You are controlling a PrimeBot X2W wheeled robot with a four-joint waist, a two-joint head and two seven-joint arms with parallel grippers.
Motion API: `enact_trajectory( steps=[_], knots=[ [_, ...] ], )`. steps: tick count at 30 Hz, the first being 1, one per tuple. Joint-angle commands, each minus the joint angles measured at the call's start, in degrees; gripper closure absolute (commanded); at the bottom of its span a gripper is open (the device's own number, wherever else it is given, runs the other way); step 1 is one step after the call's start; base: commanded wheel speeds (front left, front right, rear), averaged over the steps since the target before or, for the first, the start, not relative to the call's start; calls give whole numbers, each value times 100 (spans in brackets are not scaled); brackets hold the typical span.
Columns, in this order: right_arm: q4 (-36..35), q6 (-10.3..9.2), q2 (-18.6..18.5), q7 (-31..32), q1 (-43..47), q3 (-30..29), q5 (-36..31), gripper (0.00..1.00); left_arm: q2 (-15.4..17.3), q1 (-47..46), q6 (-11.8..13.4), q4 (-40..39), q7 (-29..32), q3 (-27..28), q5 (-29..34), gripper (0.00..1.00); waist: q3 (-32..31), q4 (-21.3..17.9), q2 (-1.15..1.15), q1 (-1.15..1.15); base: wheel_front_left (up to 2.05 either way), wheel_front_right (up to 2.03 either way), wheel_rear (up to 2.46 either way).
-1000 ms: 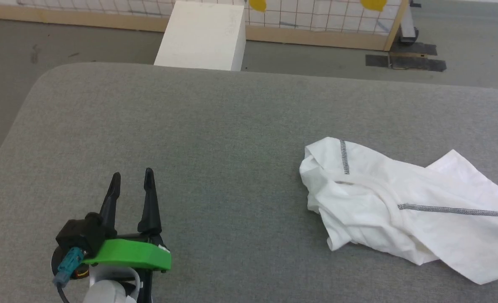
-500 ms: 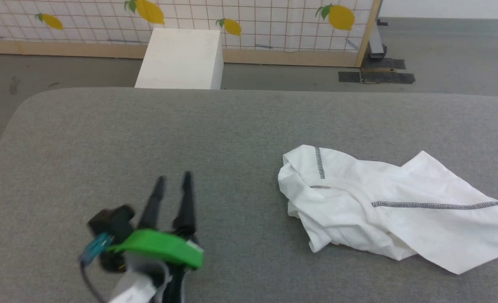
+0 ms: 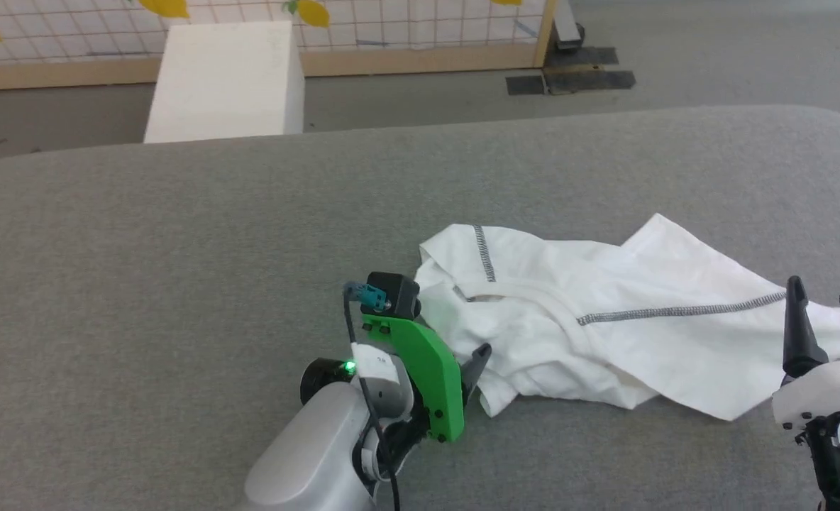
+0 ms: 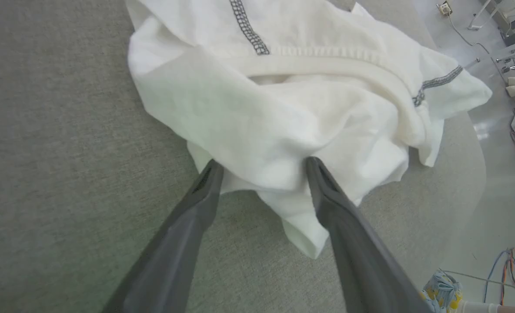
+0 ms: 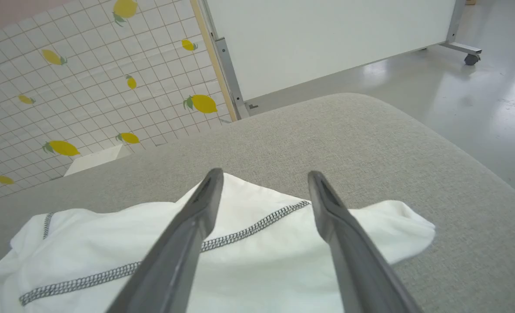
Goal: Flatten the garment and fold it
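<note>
The white garment [image 3: 604, 333] lies crumpled on the right half of the grey table, with dark overlock seams crossing it. My left gripper [image 3: 480, 355] has turned toward the garment's near left edge. In the left wrist view this gripper [image 4: 262, 161] is open, its two fingertips spread above the garment's bunched edge. My right gripper [image 3: 821, 294] stands open at the lower right, over the garment's right end. In the right wrist view its fingers [image 5: 265, 173] hover spread above the seamed cloth [image 5: 240, 261], touching nothing.
The grey padded table [image 3: 179, 248] stretches bare to the left of the garment. Beyond its far edge a white box [image 3: 228, 78] stands on the floor before a lemon-print grid screen [image 3: 391, 21]. The table's rounded right corner [image 5: 414, 139] lies close to the garment's end.
The head camera has swung right. My left gripper travelled from bare table at the left over to the garment's near edge. My right gripper has come into view at the lower right.
</note>
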Motion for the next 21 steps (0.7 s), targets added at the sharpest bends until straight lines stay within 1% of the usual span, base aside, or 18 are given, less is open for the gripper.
enact_trajectory(
  steps=[1,2,3,4,8,11,15,19,21],
  knots=[
    [39,-9,0,-62,-72,24,26,0,18,-117,18,123,28,-56,55,0,236,-247,0,0,0,0,0],
    [60,-9,0,-94,-76,35,20,0,18,-132,-13,223,50,-95,47,0,259,-282,0,0,0,0,0],
    [81,-9,0,-123,-79,33,3,0,18,-128,-86,251,10,-101,-42,55,277,-304,0,0,0,0,0],
    [98,-9,0,-145,-84,27,-4,0,18,-117,-123,236,-102,-62,-139,100,286,-312,0,0,0,0,0],
    [177,-9,0,-239,-54,-63,-13,0,19,-149,-136,235,-518,85,-252,100,253,-198,0,0,0,0,0],
    [248,-9,0,-283,-41,-44,-11,0,176,-317,-30,187,-969,351,-141,100,161,-31,0,0,0,0,0],
    [350,-9,0,-351,-28,13,-16,0,598,-658,232,-29,-1636,788,161,100,-23,268,0,0,0,0,0],
    [485,-9,0,-413,2,94,-16,0,1133,-921,520,-482,-2153,1153,540,100,-197,597,0,0,0,0,0],
    [538,-9,0,-448,19,118,2,0,1325,-953,573,-770,-2327,1252,666,100,-252,732,0,0,0,0,0]
  ],
)
